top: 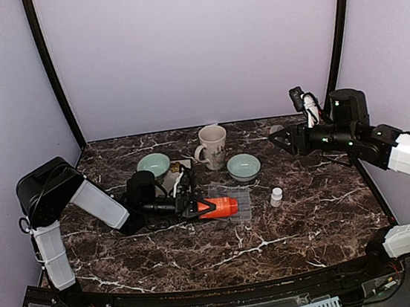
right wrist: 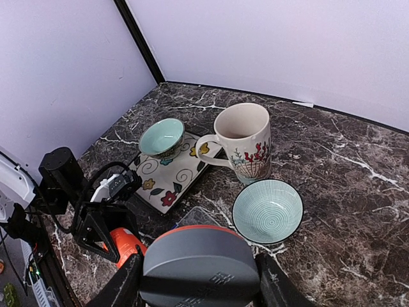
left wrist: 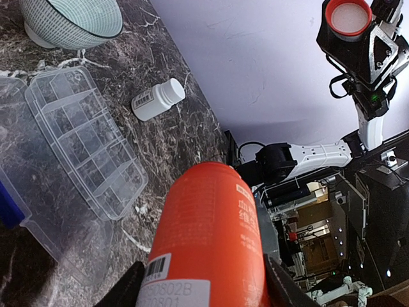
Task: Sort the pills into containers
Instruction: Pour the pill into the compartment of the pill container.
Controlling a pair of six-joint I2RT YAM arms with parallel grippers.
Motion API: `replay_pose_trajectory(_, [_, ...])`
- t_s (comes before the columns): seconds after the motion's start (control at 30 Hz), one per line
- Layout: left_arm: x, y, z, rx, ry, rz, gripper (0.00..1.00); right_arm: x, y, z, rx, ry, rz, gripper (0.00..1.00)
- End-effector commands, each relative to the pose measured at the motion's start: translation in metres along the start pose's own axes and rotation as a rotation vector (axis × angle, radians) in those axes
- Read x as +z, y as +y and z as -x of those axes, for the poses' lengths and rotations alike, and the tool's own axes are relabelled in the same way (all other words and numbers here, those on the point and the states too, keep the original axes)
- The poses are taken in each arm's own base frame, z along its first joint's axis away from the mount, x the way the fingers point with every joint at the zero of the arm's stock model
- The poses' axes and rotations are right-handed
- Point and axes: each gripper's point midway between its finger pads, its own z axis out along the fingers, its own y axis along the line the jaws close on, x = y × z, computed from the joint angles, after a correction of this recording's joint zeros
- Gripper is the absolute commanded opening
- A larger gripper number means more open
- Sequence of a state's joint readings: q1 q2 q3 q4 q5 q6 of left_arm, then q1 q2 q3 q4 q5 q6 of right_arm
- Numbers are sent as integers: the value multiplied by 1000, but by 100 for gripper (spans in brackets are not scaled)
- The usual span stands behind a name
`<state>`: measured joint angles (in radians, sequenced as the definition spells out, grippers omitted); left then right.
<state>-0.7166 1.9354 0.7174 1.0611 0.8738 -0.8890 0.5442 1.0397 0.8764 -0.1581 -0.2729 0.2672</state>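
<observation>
Pill box (top: 240, 192) lies open on bench (top: 311, 223), just beside orange bottle (top: 222, 207) clamped in my left fingers (top: 195, 208). Right fingers (top: 281, 139) grip grey cap (right wrist: 199, 265), well apart.

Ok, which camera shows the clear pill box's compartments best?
Left wrist: the pill box lies close below the lens, its dividers and compartments distinct. Top external shows only a faint clear rectangle, partly hidden by the orange bottle. Right wrist catches just a corner of it behind the grey cap.

"50802B" on orange bottle (left wrist: 211, 230) label
</observation>
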Motion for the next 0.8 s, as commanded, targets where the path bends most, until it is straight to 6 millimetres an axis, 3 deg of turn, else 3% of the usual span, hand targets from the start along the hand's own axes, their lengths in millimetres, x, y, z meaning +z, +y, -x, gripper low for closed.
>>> replay_pose_trajectory(0.0, [3, -6, 4, 55, 8, -7, 0, -4, 1, 8, -8, -41, 10, 3])
replay_pose_trajectory(0.77, [10, 3, 10, 65, 20, 36, 0, -4, -1, 10, -13, -41, 9, 2])
